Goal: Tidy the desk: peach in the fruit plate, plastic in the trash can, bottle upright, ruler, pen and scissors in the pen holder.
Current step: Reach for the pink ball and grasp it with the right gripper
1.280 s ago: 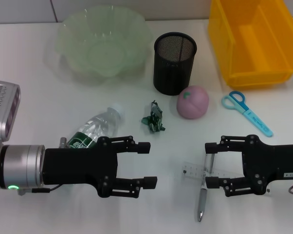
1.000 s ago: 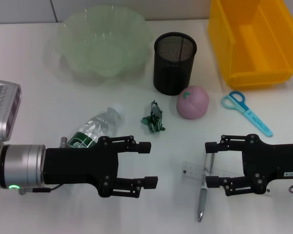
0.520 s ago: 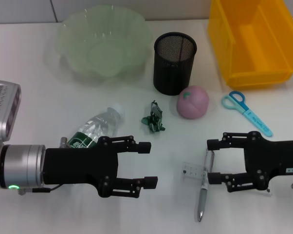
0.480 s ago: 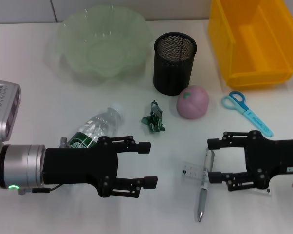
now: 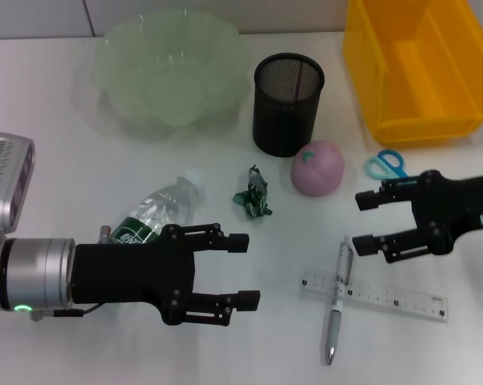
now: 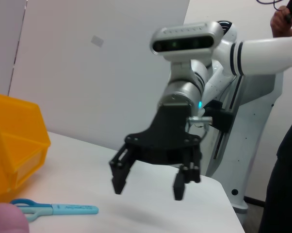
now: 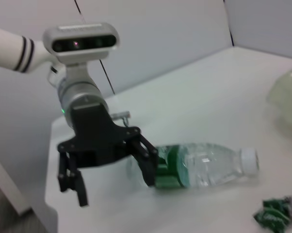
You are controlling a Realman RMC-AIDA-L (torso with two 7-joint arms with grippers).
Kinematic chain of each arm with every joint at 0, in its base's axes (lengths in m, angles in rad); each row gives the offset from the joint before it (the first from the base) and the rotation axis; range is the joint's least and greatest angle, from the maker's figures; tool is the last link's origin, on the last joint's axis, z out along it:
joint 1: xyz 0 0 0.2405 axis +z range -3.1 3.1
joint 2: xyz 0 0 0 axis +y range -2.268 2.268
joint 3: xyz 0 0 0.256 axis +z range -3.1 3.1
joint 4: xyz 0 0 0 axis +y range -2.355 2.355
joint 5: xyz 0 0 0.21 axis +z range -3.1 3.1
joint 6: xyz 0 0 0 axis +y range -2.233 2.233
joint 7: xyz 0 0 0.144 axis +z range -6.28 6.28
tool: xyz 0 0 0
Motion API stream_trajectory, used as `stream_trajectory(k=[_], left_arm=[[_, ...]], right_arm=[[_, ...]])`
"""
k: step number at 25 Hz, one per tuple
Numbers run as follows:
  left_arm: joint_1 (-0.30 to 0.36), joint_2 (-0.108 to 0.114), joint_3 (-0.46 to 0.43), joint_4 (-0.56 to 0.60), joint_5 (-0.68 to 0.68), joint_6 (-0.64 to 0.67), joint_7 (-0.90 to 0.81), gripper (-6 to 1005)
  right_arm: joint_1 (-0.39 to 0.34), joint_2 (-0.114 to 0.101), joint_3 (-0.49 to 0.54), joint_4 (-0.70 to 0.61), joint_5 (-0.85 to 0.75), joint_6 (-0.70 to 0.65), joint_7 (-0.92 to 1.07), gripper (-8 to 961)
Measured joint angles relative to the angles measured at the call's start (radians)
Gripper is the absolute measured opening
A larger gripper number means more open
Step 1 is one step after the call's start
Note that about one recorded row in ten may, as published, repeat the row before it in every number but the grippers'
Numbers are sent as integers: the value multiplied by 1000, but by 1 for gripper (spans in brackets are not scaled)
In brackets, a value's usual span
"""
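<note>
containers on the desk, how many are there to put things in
3: the green fruit plate far left, the black mesh pen holder in the middle, and the yellow bin far right. None looks hidden.

White tabletop [image 5: 57, 184], evenly lit. Behind it, pale grey wall panels [image 6: 102, 63] split by a thin dark seam. Darker floor glimpsed past the side ends.

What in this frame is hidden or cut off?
- Scissors: blades hidden in head view by the right end effector.
- Bottle: base hidden in head view by the left end effector.
- Yellow bin: cut off by the head view's top and right edges.
</note>
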Motion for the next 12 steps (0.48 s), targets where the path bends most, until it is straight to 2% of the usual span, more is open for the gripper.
stream_trajectory(k=[7, 12], left_arm=[[6, 0, 0, 0, 0, -4, 0, 797], [15, -1, -5, 0, -5, -9, 20, 797]], right_arm=[[99, -3, -10, -85, -101, 45, 139, 776], [169, -5, -54, -116, -181, 113, 249, 775]])
